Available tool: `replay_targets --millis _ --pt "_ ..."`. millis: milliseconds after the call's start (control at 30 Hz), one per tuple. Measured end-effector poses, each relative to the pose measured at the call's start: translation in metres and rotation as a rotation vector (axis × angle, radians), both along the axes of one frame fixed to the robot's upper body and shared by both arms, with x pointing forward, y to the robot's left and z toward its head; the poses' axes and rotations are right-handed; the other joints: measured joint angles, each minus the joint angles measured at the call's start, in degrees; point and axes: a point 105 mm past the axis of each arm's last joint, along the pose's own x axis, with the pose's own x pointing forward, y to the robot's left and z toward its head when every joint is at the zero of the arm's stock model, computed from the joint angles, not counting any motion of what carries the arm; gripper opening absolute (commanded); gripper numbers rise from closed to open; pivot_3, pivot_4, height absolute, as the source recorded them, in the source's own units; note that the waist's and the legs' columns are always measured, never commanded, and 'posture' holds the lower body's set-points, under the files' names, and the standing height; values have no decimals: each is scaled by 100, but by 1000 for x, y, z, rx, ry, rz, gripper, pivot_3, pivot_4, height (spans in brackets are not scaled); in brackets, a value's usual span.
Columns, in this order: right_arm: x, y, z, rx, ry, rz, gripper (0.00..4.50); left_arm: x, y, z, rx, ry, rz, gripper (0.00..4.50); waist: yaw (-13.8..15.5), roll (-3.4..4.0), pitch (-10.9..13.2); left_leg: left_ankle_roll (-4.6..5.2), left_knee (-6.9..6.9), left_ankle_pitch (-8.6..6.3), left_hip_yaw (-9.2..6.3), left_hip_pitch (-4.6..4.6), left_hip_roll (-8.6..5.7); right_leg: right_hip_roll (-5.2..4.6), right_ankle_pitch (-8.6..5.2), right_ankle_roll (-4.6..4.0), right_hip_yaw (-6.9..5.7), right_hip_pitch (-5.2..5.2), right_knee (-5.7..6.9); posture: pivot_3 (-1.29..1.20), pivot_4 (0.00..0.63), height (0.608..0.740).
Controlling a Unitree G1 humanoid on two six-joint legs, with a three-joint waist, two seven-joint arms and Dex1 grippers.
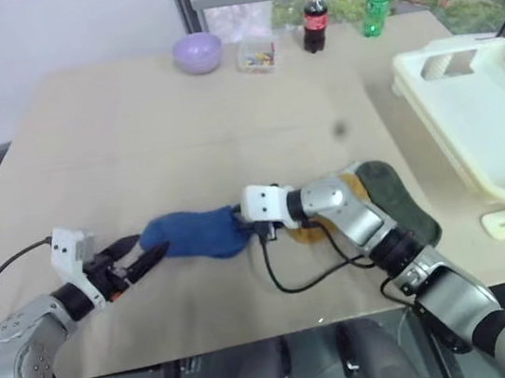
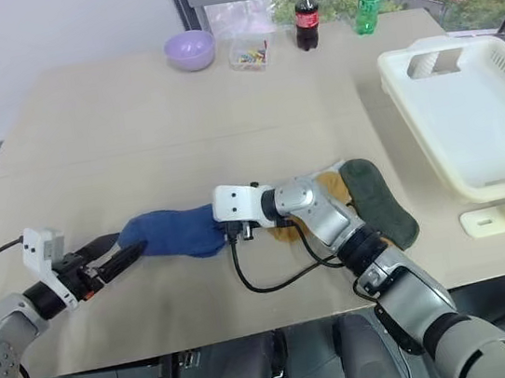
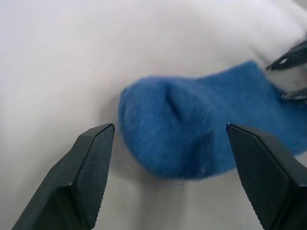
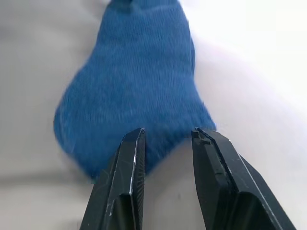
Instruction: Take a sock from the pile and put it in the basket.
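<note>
The blue sock (image 1: 193, 235) lies flat on the beige table, stretched out between my two grippers. My left gripper (image 1: 148, 251) stands wide open at the sock's left end, whose rounded tip (image 3: 168, 129) lies just ahead of the fingers. My right gripper (image 4: 168, 134) points left over the sock's right end, its fingers a narrow gap apart with nothing pinched between them. Behind my right wrist is the rest of the pile: a mustard-yellow sock (image 1: 310, 231), partly hidden, and a dark green sock (image 1: 395, 197). The cream-white basket (image 1: 417, 91) sits at the table's right side.
A lilac bowl (image 1: 197, 52), a small clear box (image 1: 255, 54), a cola bottle (image 1: 314, 17) and a green bottle (image 1: 376, 1) line the far edge. A black cable (image 1: 303, 281) loops from my right wrist onto the table near the front edge.
</note>
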Motion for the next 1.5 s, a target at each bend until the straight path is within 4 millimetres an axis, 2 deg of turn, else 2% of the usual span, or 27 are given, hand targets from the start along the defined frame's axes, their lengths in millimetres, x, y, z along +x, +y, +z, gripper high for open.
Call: replay_targets --millis 133,367,500,567,667,900,1100,1300,1500 --pt "-5 5 11 37 -19 23 65 -2 1 -2 1 21 -7 3972 8 -3 -1 -1 0 0 -3 1 -1 -8 0 0 3 0 -1 0 150 740" --pt "-7 8 11 39 -14 35 65 -4 2 -3 5 33 -9 3972 3 -2 -1 -2 0 0 -4 1 -1 -9 0 0 10 0 0 0 150 740" --pt "-7 13 -2 3 16 45 65 0 5 -2 24 37 18 3972 1 -3 -1 -2 0 0 -5 2 -2 -8 0 0 10 0 0 0 150 740" --pt "-8 15 -16 -37 34 45 65 5 5 -4 38 61 32 3972 7 -5 -2 -3 0 0 -6 2 -2 -7 0 0 9 0 0 0 150 740" --pt "-8 17 -20 -40 21 53 65 12 3 -8 62 97 38 3972 9 -6 -5 -3 0 1 -4 8 -6 -7 1 0 3 4 4 0 150 740" --pt "-9 18 -20 -48 -3 68 65 22 -22 -6 -6 101 -69 3972 4 -5 -4 -7 0 3 0 13 -4 -2 1 1 2 4 9 0 150 740" --pt "-9 14 -21 -51 -7 62 65 12 -46 1 -150 73 -253 3972 8 -6 -4 -7 0 3 -1 12 -4 -5 0 0 3 5 8 0 150 740" --pt "-9 10 -22 -53 -11 56 65 14 -57 14 -139 -8 -343 3972 29 -7 -5 -6 0 3 -2 12 -5 -6 0 0 2 6 8 0 150 740" --pt "-9 8 -22 -54 -11 52 65 12 -80 14 -102 -14 -452 3972 27 -7 -5 -6 0 3 0 12 -6 -4 0 0 2 6 8 0 150 740"
